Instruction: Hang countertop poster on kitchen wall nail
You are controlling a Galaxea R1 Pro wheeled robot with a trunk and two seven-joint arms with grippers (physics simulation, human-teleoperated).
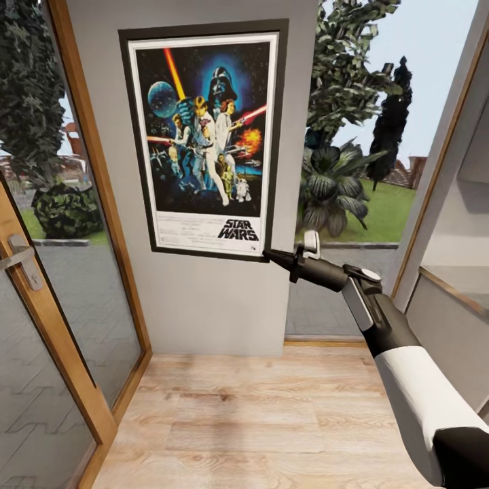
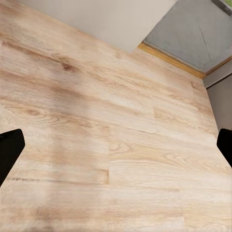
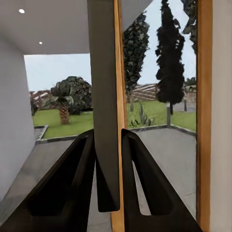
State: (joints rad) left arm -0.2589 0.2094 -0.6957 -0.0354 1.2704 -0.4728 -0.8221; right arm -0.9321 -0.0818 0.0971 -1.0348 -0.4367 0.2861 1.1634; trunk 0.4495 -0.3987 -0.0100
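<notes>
The right end effector is clamped on the poster's bottom corner, pressing it flat against the wall at upper centre, likely to hook it. The left end effector is apart, empty.

left hand fingertips cropped, nail hidden behind poster

Our right arm wears a white sleeve over its forearm, ending in a black band nearest the camera. Toward the wrist we turn dark grey, with a pale grey panel and a round light cap on the joint. A small white block sits on top of the black wrist. Our right tool has two black, wedge-shaped fingers. Our left tool's fingertips are plain black.
</notes>
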